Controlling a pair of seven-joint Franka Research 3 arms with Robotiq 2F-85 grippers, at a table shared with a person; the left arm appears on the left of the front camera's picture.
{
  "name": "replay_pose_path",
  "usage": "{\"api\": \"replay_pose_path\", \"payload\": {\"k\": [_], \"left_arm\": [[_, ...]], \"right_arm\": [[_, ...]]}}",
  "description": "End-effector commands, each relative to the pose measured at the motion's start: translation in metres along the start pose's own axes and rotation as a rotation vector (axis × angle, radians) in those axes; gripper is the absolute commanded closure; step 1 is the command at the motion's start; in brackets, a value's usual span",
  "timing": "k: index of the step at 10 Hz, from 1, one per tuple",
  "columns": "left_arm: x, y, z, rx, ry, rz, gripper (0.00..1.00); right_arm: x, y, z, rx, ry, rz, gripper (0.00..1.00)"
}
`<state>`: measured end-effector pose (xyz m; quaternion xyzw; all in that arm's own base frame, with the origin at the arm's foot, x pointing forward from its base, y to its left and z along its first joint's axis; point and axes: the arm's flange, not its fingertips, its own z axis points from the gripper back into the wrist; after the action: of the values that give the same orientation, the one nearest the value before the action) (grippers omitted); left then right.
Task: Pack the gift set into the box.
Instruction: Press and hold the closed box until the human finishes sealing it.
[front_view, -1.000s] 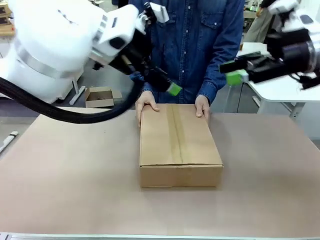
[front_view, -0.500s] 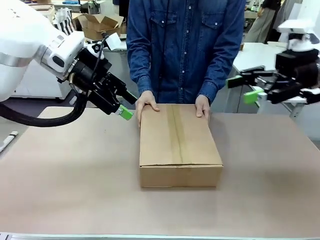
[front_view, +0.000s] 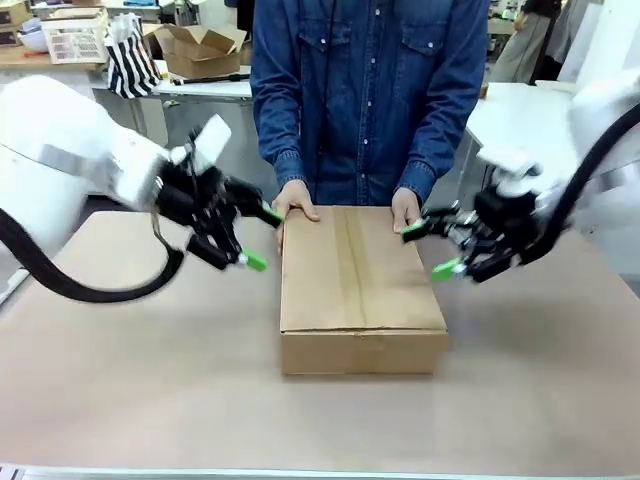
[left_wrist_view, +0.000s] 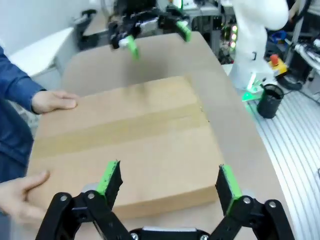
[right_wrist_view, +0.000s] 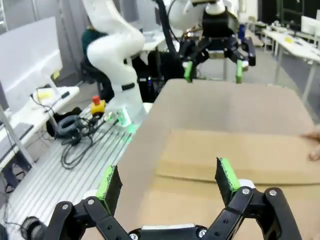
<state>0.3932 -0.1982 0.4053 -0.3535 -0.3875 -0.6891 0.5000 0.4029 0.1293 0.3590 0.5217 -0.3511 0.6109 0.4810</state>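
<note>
Grippers flanked the closed box

Cardboard box (front_view: 355, 280) sat shut in the middle of the table (front_view: 130, 370), flaps down, with a brown strip of tape running along its seam toward the person. The person stood at the far side with one hand (front_view: 293, 203) on one far corner of the lid and the other hand (front_view: 405, 210) on the opposite far corner. The left gripper (front_view: 264, 238) hung just beside the box's left edge, near the first hand, its fingers spread wide and holding nothing. The right gripper (front_view: 430, 250) hung at the box's right edge, close to the other hand, its green-tipped fingers likewise spread apart and empty. Whether either gripper touched the cardboard I could not tell.
</note>
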Motion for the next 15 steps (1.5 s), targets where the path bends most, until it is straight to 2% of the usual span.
{"api": "replay_pose_path", "payload": {"k": [1, 2, 3, 4, 5, 6, 7, 8, 9, 13, 15], "left_arm": [[-0.034, 0.017, -0.049, -0.122, -0.131, 0.028, 0.00], [-0.039, 0.021, -0.069, -0.110, -0.188, 0.077, 0.00], [-0.033, 0.031, -0.078, -0.082, -0.205, 0.207, 0.00], [-0.042, 0.002, -0.054, -0.089, -0.135, 0.042, 0.00], [-0.042, 0.002, -0.054, -0.089, -0.135, 0.042, 0.00], [-0.049, 0.013, -0.082, -0.111, -0.181, 0.108, 0.00], [-0.048, 0.021, -0.089, -0.034, -0.167, 0.116, 0.00], [-0.049, 0.026, -0.093, 0.088, -0.209, 0.091, 0.00], [-0.052, 0.027, -0.096, 0.121, -0.246, 0.086, 0.00], [-0.074, 0.027, -0.103, 0.069, -0.174, 0.163, 0.00], [-0.079, 0.025, -0.096, 0.101, -0.140, 0.180, 0.00]], "right_arm": [[-0.015, -0.048, -0.019, -0.040, 0.017, 0.025, 0.00], [-0.018, -0.051, -0.025, -0.071, 0.034, 0.038, 0.00], [-0.017, -0.049, -0.017, -0.113, 0.051, 0.021, 0.00], [-0.037, -0.042, -0.021, -0.014, 0.022, -0.012, 0.00], [-0.037, -0.042, -0.021, -0.014, 0.022, -0.012, 0.00], [-0.034, -0.053, -0.020, -0.048, 0.041, -0.002, 0.00], [-0.041, -0.059, -0.020, -0.144, 0.122, 0.003, 0.00], [-0.047, -0.062, -0.020, -0.246, 0.118, 0.028, 0.00], [-0.052, -0.066, -0.019, -0.320, 0.164, 0.008, 0.00], [-0.067, -0.069, -0.016, -0.293, 0.154, -0.033, 0.00], [-0.068, -0.070, -0.015, -0.257, 0.129, -0.044, 0.00]]}}
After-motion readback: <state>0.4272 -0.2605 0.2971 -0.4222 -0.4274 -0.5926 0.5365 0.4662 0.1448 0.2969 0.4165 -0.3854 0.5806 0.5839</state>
